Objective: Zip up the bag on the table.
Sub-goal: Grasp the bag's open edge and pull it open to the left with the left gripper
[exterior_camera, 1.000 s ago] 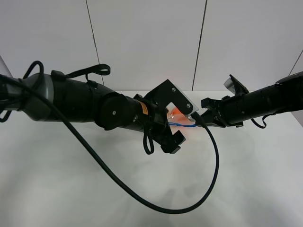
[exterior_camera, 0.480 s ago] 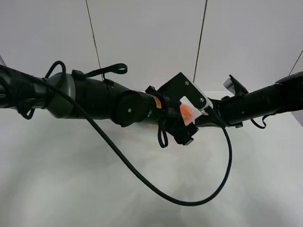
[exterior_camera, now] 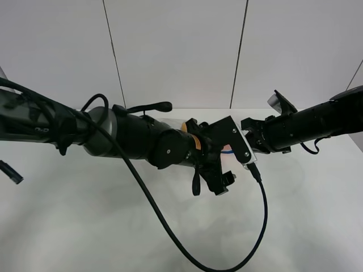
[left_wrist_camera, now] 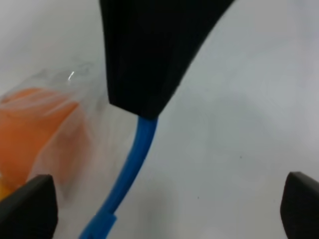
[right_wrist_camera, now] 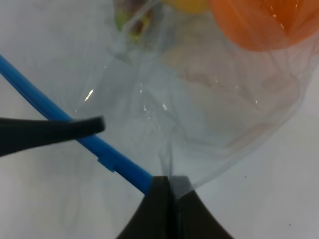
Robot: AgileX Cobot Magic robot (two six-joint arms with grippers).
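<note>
I see right tool [right_wrist_camera: 169, 183] clamped on zip bag [right_wrist_camera: 209, 114] corner, at end of blue zip strip [right_wrist_camera: 60, 119]; left tool [left_wrist_camera: 162, 206] spread apart, straddling strip.

Table [exterior_camera: 317, 215]: white, plain, matte top, filling the lower part of the high view. Bag [right_wrist_camera: 214, 114] lies on it near the back middle, mostly hidden from above. Clear, crinkled plastic, with a blue zip strip [right_wrist_camera: 75, 127] along one edge held up above the tabletop. Orange [right_wrist_camera: 264, 22] shows through the film. Black cable [exterior_camera: 170, 238] loops low over the front area; contact with the top unclear.
</note>
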